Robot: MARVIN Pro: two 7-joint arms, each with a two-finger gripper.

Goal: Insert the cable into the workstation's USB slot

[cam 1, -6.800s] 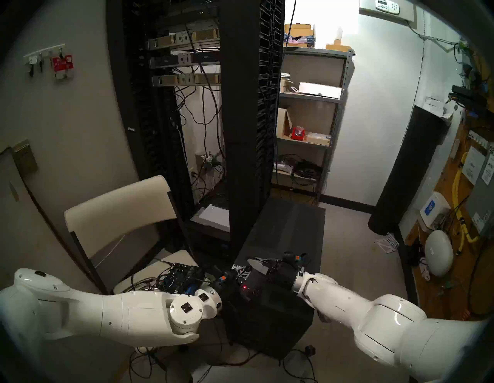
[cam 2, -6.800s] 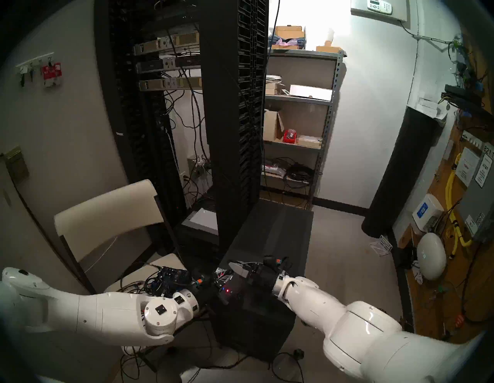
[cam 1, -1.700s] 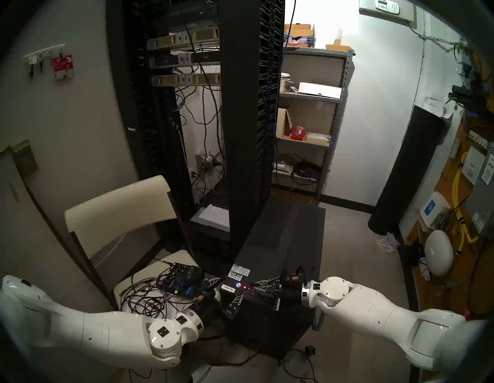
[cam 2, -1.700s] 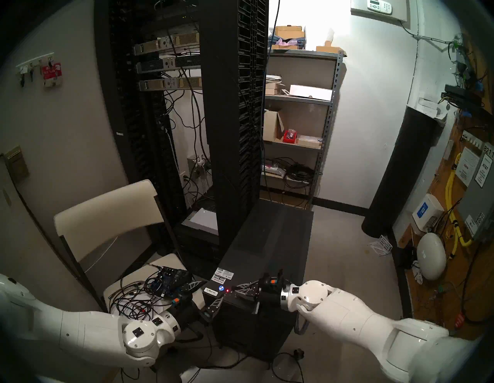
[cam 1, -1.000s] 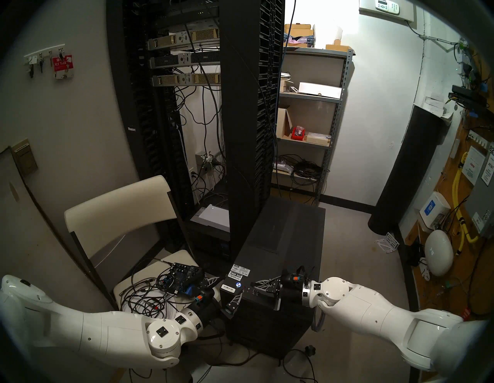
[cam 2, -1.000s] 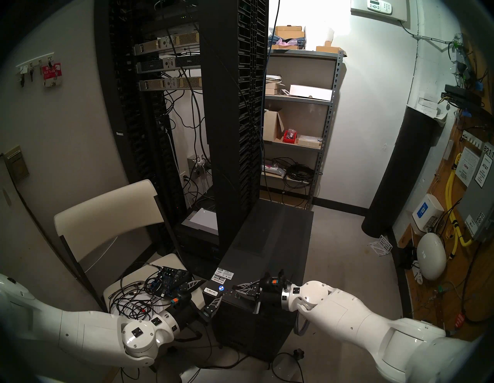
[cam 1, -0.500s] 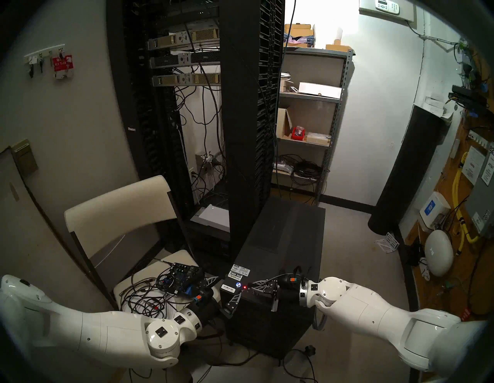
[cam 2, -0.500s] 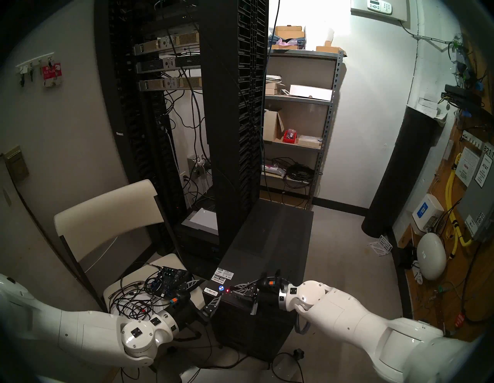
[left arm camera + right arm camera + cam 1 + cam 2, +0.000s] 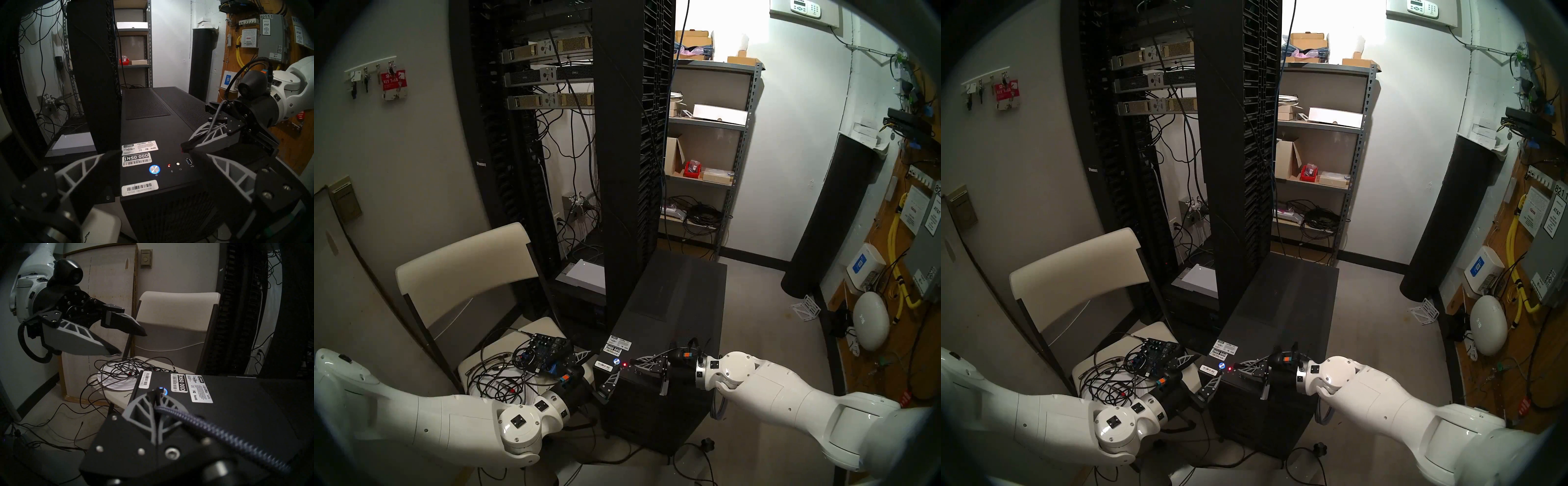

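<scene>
Pinching grey cable [image 9: 214, 118] tight, R gripper [image 9: 184, 146] sits over workstation [image 9: 169, 132] top, near USB slot [image 9: 189, 161]. L gripper [image 9: 131, 343] fingers spread wide, empty, beside case.

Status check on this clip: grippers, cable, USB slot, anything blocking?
Right gripper shut on the cable, plug end over the workstation top panel, not inserted. Left gripper open, empty, beside the case. One USB slot in view, unobstructed.
</scene>
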